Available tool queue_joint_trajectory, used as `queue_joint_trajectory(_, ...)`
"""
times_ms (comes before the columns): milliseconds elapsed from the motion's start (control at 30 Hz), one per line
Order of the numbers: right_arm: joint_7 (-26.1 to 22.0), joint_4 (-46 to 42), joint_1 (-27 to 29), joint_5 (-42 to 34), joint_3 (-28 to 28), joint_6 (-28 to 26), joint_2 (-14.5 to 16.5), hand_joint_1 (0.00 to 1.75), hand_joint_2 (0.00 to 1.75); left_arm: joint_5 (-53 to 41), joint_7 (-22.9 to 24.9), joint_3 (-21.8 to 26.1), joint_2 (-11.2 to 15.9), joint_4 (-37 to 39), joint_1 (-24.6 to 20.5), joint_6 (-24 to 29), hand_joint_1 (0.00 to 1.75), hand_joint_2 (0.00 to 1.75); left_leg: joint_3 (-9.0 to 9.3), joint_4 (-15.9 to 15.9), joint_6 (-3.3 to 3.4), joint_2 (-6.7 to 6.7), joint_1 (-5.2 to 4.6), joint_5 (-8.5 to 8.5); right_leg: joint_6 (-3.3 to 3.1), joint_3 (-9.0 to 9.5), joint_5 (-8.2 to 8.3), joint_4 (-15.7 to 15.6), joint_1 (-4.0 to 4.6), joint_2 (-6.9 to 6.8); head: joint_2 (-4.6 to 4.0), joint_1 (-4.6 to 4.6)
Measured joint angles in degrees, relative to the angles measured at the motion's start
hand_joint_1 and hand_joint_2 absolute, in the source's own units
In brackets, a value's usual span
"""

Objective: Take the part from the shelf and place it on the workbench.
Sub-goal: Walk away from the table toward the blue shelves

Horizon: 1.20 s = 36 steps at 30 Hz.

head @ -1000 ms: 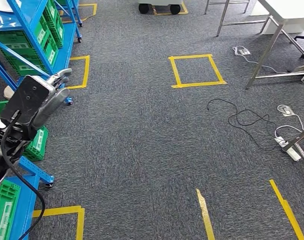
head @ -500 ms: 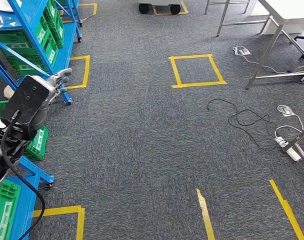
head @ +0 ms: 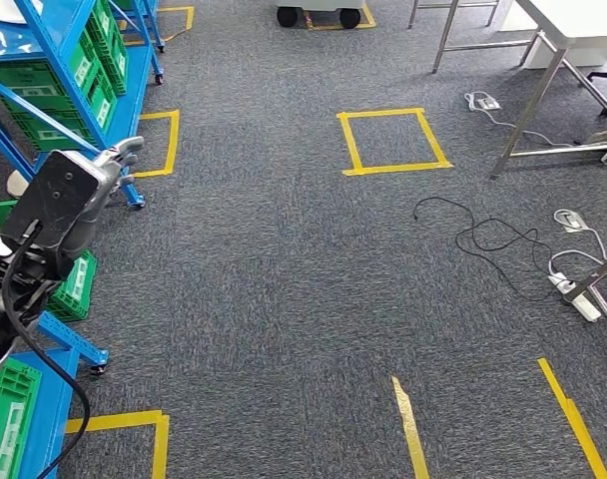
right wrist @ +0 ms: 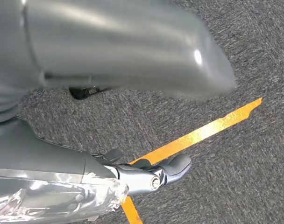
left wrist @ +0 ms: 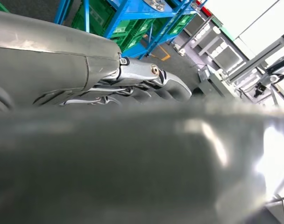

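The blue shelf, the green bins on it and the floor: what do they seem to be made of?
Blue shelf: probably painted metal, with thin, straight, glossy beams.
Green bins: likely moulded plastic, with ribbed walls and a uniform colour.
Floor: carpet, by its speckled grey fibrous texture, marked with yellow tape.

Left hand [head: 108, 165] in head view: thick grey thumb, stretched out below and to right of wrist camera box 1.0 s ago, now drawn in against hand; no longer juts over carpet toward blue shelf [head: 139, 85] caster. Silver fingers [head: 124, 150] unchanged since 0.5 s ago, tips pointing toward yellow floor square [head: 165, 140] beside shelf. Nothing between fingers, which lie extended in left wrist view.
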Motion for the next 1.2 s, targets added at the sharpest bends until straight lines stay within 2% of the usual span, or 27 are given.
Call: queue_joint_trajectory(1200, 0.02, 0.01, 0.0, 0.0, 0.0, 0.0, 0.0, 0.0, 0.0, 0.0, 0.0, 0.0, 0.0, 0.0, 0.0, 0.0, 0.0, 0.0, -0.02, 0.0, 0.0, 0.0, 0.0, 0.0, 0.0, -0.02, 0.0, 0.0, 0.0, 0.0, 0.0, 0.0)
